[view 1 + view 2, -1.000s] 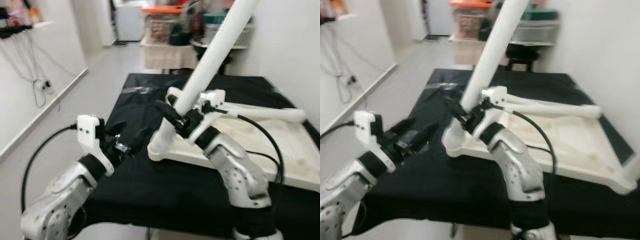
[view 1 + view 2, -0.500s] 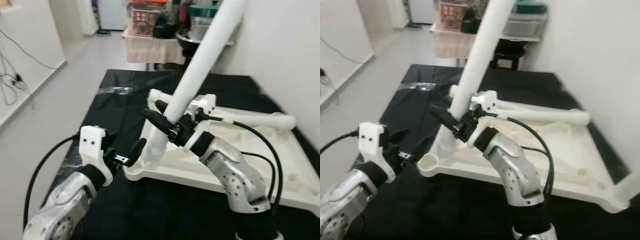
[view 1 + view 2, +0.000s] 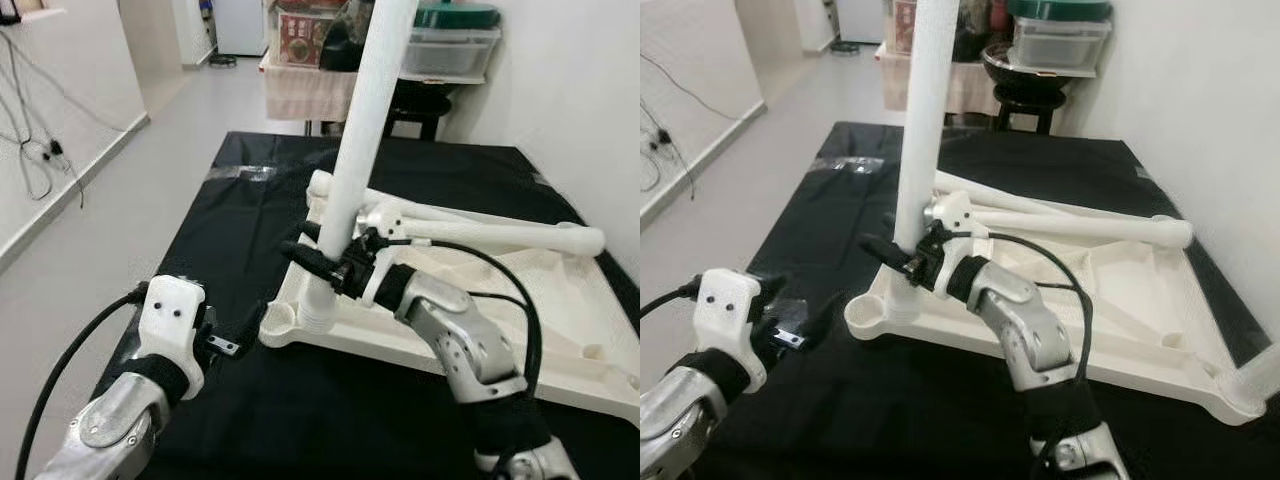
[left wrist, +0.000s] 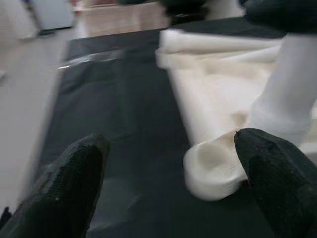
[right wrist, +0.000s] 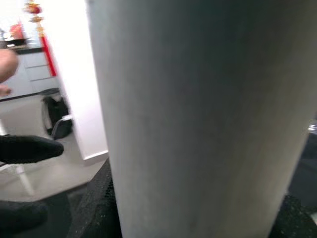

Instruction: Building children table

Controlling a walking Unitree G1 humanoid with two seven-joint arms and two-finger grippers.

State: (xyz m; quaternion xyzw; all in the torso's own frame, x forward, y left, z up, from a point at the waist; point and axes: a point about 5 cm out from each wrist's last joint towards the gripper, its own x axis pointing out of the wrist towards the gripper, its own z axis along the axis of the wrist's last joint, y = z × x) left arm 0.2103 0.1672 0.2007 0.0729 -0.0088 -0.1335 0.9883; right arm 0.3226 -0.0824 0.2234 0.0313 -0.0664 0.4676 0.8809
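A black cloth (image 3: pixel 230 230) covers the work table, with storage bins (image 3: pixel 455 45) beyond its far end. On it I see the white tabletop (image 3: pixel 520 300) lying upside down, two table legs (image 3: pixel 500 235) lying across its far side. My right gripper (image 3: pixel 325 262) is clenched around another leg (image 3: pixel 362 130), standing nearly upright just beside the near-left corner socket (image 3: pixel 278 322). My left gripper (image 4: pixel 171 178) waits released, fingers (image 4: pixel 74 183) spread, just left of that corner.

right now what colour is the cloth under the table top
Black cloth, beneath the white table top; the right eye view shows it best.
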